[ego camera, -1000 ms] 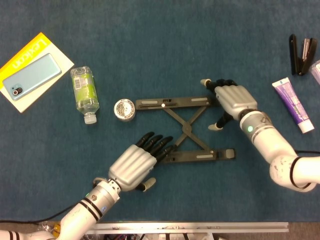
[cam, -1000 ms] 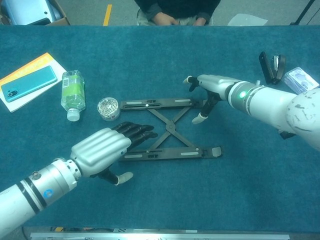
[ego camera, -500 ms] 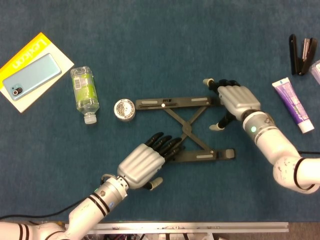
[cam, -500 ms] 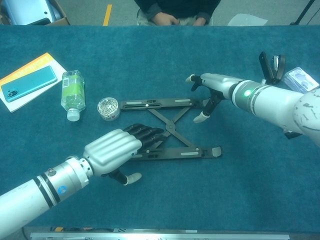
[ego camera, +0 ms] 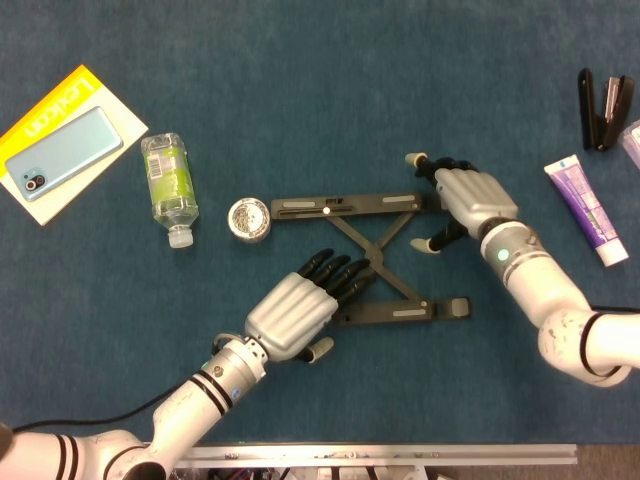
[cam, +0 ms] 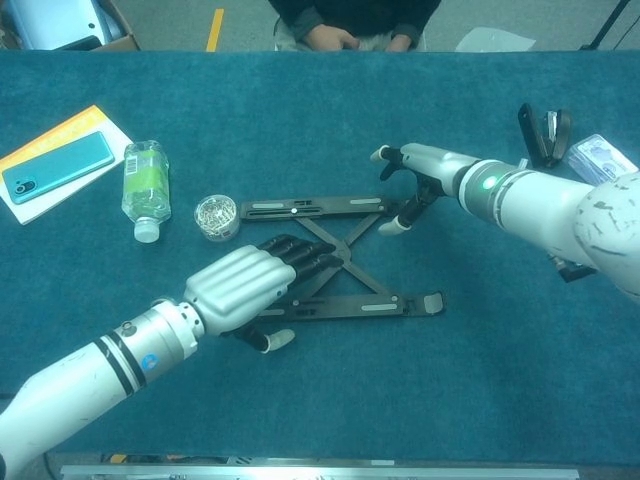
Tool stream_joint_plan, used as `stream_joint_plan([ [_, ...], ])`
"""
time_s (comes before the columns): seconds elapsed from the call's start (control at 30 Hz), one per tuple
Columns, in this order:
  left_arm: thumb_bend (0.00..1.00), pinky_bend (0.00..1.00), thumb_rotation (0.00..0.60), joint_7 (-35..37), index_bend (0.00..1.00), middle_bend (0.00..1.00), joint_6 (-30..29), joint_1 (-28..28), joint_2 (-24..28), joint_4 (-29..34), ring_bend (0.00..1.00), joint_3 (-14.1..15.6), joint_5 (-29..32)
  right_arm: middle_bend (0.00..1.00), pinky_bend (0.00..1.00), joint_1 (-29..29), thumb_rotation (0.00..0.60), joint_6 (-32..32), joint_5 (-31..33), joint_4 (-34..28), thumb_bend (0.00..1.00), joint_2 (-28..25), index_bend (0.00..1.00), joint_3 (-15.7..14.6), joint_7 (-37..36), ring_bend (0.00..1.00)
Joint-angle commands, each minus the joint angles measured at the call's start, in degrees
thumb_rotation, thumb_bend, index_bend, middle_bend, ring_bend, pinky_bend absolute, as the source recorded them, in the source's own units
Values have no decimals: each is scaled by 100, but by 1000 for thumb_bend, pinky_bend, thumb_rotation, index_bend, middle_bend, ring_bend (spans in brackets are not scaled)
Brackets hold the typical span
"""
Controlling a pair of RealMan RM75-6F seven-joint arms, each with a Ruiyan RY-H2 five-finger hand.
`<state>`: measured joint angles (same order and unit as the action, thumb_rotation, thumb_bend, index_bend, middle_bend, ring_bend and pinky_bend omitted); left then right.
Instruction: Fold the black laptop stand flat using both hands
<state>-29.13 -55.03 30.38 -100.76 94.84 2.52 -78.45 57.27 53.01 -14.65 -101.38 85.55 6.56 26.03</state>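
Two long bars joined by a crossed linkage make up the black laptop stand [ego camera: 365,255], which lies opened out near the middle of the blue tabletop [ego camera: 330,90], its long axis running left to right across the robot's front. One bar lies farther from the robot and the other nearer, with the X of the linkage between them, so folding it flat looks to mean bringing those bars together across that gap. Each robot hand sits at opposite corners of the stand. The left robot hand [ego camera: 300,312] lies over the left end of the near bar, its dark fingers [cam: 300,255] stretched out together and reaching onto the linkage; I judge it is pressing or resting there, not gripping, with nothing held. The right robot hand [ego camera: 462,200] is at the right end of the far bar, its fingers held open astride that end; whether it actually clamps the bar cannot be told from either view. Both are about equally close to their own bar. Beside the far bar's left end, almost touching, stands a small round tin [ego camera: 248,217], which leaves little room on that side. A clear bottle [ego camera: 170,187] and a phone on a yellow booklet [ego camera: 62,142] lie well off to the left, and a tube [ego camera: 585,208] and a stapler [ego camera: 603,108] well off to the right.
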Motion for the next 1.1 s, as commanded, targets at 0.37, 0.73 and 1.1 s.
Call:
stream_joint_plan([
  [0.37,315,0,600,136,0,0,-74,16,-229,-328,0,-43,75,198,33,-38,569,-81,-58,81,237,154,0,59,-132,0],
  [0.73,315,0,600,118,0,0,-191,-5,-340,-509,0,-66,113,198,33,-27,568,-266,3,269,238,256,0,48,-193,0],
  [1.1,315,0,600,104,0,0,-218,-31,-371,-538,0,-27,172,198,33,9,569,-276,-37,285,240,311,0,51,-202,0],
])
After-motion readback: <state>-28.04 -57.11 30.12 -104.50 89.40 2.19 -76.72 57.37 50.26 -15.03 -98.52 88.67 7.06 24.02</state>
